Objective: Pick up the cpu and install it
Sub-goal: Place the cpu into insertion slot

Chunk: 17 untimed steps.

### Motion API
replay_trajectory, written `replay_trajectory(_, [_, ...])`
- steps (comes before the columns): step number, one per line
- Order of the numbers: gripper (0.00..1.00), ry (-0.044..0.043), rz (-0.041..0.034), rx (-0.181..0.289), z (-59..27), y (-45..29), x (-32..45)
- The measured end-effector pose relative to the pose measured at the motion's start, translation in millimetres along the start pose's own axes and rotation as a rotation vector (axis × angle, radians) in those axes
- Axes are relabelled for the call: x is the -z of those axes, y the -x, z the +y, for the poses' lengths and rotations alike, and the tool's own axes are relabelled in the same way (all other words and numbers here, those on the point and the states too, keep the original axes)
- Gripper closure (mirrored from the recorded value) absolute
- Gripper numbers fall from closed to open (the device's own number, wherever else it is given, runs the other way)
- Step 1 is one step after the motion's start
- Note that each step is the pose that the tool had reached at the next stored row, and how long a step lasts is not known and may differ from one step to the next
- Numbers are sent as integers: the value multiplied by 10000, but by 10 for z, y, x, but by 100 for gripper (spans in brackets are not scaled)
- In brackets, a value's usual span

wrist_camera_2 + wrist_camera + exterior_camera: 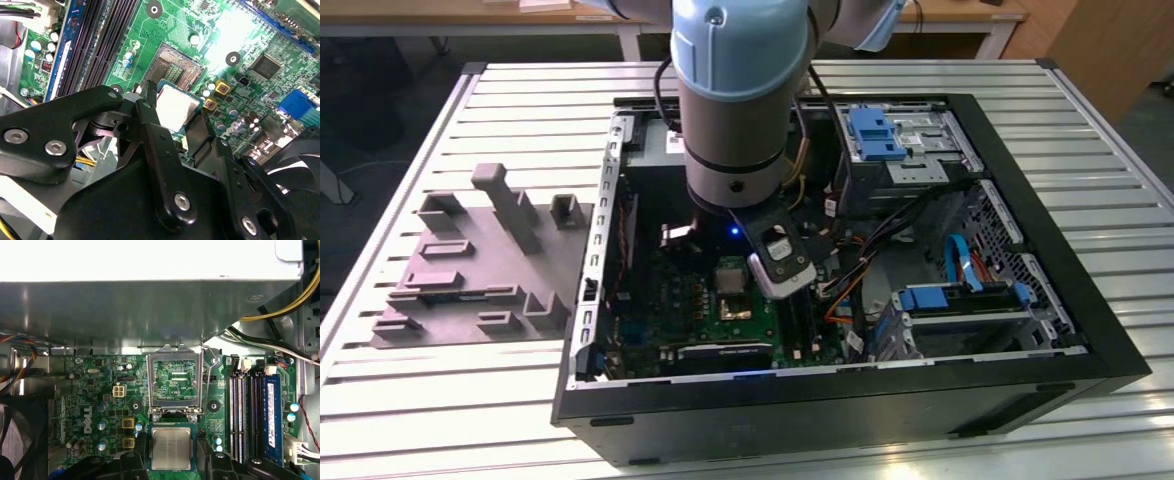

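The open computer case sat centre frame in the exterior view. Above its green board, the claw gripped the cpu by two edges, jaws narrowly apart, just beside the bare socket. Any tilt or offset risked bent socket pins.

A desk of pale silver-grey slatted aluminium profiles spreads across the exterior view, its ribs running from side to side under even, soft light with a faint sheen. Beyond its far edge stands a light wooden table with white legs toward the exterior view's left, and a second wooden table toward its right. The floor under the first lies dark. A tan wooden panel stands at the far right.
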<state>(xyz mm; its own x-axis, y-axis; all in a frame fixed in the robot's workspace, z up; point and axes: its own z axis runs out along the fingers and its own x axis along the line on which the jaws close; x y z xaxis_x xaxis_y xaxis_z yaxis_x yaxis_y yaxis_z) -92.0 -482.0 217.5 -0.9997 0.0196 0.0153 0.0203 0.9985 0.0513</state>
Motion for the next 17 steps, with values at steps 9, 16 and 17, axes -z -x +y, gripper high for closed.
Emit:
replay_trajectory(9, [53, -131, -3, -1, -16, 1, -16])
replay_trajectory(16, [53, -131, -3, -1, -61, 29, -89])
replay_trajectory(17, [53, -131, -3, -2, -66, 30, -99])
